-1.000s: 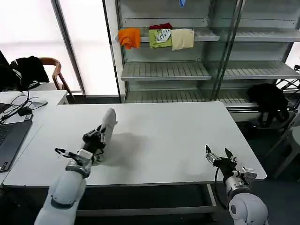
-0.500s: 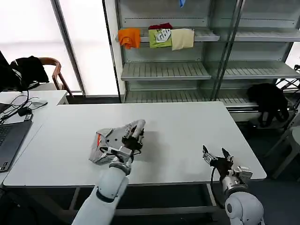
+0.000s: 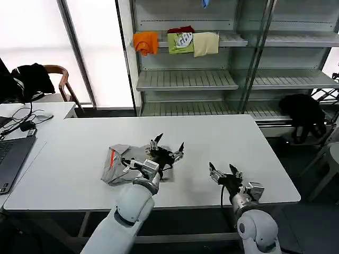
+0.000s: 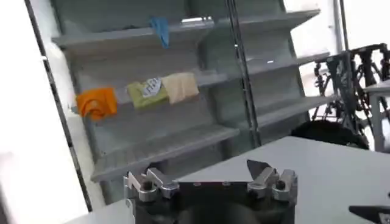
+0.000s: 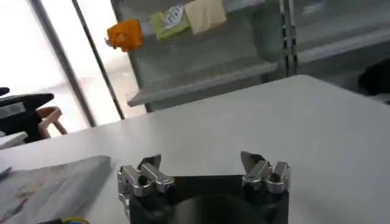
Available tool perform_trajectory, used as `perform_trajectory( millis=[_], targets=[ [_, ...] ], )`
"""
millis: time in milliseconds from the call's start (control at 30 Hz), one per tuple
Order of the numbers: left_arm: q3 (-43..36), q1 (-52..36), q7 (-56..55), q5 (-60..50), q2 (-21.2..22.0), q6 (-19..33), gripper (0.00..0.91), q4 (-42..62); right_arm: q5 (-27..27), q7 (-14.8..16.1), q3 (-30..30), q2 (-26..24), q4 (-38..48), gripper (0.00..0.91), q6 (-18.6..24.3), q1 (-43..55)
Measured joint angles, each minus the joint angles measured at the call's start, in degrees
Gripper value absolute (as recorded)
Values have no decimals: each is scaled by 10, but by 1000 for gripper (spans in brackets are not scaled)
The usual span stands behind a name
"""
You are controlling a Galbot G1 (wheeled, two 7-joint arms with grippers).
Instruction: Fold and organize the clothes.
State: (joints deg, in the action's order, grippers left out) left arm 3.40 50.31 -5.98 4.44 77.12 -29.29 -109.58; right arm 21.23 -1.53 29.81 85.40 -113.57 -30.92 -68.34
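Observation:
A light grey shirt (image 3: 127, 165) lies loosely folded on the white table (image 3: 228, 135), left of the middle, with an orange-red stripe (image 3: 111, 157) along its left side. My left gripper (image 3: 168, 147) stands open at the shirt's right edge, fingers spread and holding nothing; in the left wrist view this gripper (image 4: 201, 173) points toward the shelves. My right gripper (image 3: 222, 170) hovers open near the table's front edge, to the right of the shirt. In the right wrist view that gripper (image 5: 201, 161) is empty, and the shirt (image 5: 52, 182) lies off to one side.
A metal shelf rack (image 3: 185, 79) stands behind the table with orange, green and pale yellow folded garments (image 3: 180, 42) on an upper shelf. A black garment (image 3: 304, 114) hangs at the right. A laptop (image 3: 10, 159) and cables sit on the desk at the left.
My left gripper swung right with the raised shirt, laid it on the table and opened. My right gripper has moved left toward the shirt.

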Motion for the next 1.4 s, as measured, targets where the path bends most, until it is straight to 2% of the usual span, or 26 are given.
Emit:
perform_trajectory(
  millis=[433, 633, 733, 800, 833, 867, 967, 1400],
  targets=[
    [131, 57, 43, 54, -59, 10, 907, -23, 105, -10, -100, 52, 93, 907, -14, 89],
    [189, 85, 68, 78, -86, 17, 907, -24, 133, -21, -130, 68, 137, 907, -15, 114],
    [210, 98, 81, 85, -97, 21, 907, -27, 141, -29, -139, 68, 149, 806, -15, 119],
    [222, 105, 86, 89, -101, 22, 907, -27, 144, -35, -144, 68, 158, 514, -15, 121],
    [226, 108, 88, 90, -102, 22, 907, -27, 145, -37, -145, 68, 161, 413, -15, 122],
    [231, 110, 90, 91, -102, 22, 907, -27, 147, -40, -147, 68, 164, 151, -14, 123],
    [241, 117, 95, 92, -105, 24, 907, -23, 149, -47, -152, 68, 169, 0, -11, 124],
    [279, 139, 106, 87, -106, 35, 907, -14, 158, -73, -162, 68, 178, 0, -8, 133]
  ],
)
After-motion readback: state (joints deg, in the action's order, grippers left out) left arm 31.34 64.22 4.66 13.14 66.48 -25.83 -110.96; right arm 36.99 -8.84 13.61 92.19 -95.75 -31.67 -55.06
